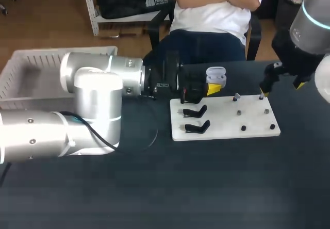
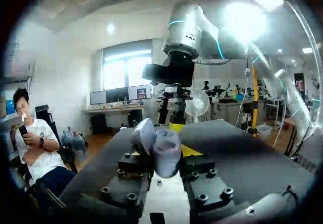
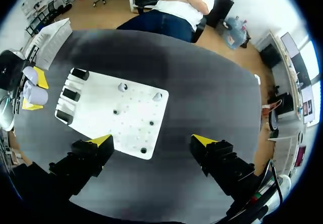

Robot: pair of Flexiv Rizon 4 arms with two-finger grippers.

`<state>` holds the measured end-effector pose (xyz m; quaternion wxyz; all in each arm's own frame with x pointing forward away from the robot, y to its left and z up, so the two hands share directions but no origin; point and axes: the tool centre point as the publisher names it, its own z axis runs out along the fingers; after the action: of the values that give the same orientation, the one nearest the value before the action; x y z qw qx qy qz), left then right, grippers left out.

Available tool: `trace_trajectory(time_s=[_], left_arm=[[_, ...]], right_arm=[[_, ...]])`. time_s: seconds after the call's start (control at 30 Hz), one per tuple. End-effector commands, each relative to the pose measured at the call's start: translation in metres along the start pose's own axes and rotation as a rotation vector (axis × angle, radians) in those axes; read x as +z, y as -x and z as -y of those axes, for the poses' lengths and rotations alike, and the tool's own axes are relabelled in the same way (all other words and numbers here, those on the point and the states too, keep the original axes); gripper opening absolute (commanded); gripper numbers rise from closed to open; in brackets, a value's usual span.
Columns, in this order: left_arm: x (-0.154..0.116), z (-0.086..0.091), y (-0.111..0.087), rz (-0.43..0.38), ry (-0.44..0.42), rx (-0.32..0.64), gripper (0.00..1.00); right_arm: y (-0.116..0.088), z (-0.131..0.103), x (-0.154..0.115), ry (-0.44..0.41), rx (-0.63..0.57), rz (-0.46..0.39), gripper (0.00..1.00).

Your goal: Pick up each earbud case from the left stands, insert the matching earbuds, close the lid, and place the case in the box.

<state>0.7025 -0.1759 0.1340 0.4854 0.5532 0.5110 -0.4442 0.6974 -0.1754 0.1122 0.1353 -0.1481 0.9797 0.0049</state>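
Earbud case (image 1: 215, 76): pale lavender, rounded, glossy; lid (image 2: 144, 133) hinged open.
Location: between the fingers of the left gripper (image 2: 161, 156), raised above the black stands (image 1: 196, 119) at the white board's (image 1: 227, 123) left end.
Left gripper: clamped on the case from both sides.
Right gripper (image 3: 151, 142): fingers spread wide, holding nothing, above the board's right end.
Box (image 1: 31, 74): white, at the table's left rear.

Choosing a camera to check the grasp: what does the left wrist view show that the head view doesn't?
Only the left wrist view: the left gripper closed on the open earbud case from both sides, seen close up. Only the head view: the white basket and the two black stands. Both: the case held in the left gripper, and the right gripper.
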Motion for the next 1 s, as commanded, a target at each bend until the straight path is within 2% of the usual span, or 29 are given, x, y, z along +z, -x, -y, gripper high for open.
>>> trace_trajectory(time_s=[0.03, 0.2, 0.3, 0.5, 1.0], left_arm=[[-0.003, 0.005, 0.001, 0.001, 0.013, 0.003, 0.00], [-0.003, 0.005, 0.001, 0.001, 0.013, 0.003, 0.00], [-0.003, 0.005, 0.001, 0.001, 0.013, 0.003, 0.00], [-0.003, 0.005, 0.001, 0.001, 0.013, 0.003, 0.00], [-0.003, 0.005, 0.001, 0.001, 0.013, 0.003, 0.00]], right_arm=[[0.015, 0.000, 0.015, -0.010, -0.002, -0.023, 1.00], [0.023, 0.000, 0.027, -0.030, -0.034, -0.054, 1.00], [0.026, -0.001, 0.036, -0.093, -0.052, -0.079, 1.00], [0.032, -0.003, 0.049, -0.134, -0.042, -0.092, 1.00], [0.034, 0.002, 0.077, -0.168, -0.079, -0.089, 1.00]])
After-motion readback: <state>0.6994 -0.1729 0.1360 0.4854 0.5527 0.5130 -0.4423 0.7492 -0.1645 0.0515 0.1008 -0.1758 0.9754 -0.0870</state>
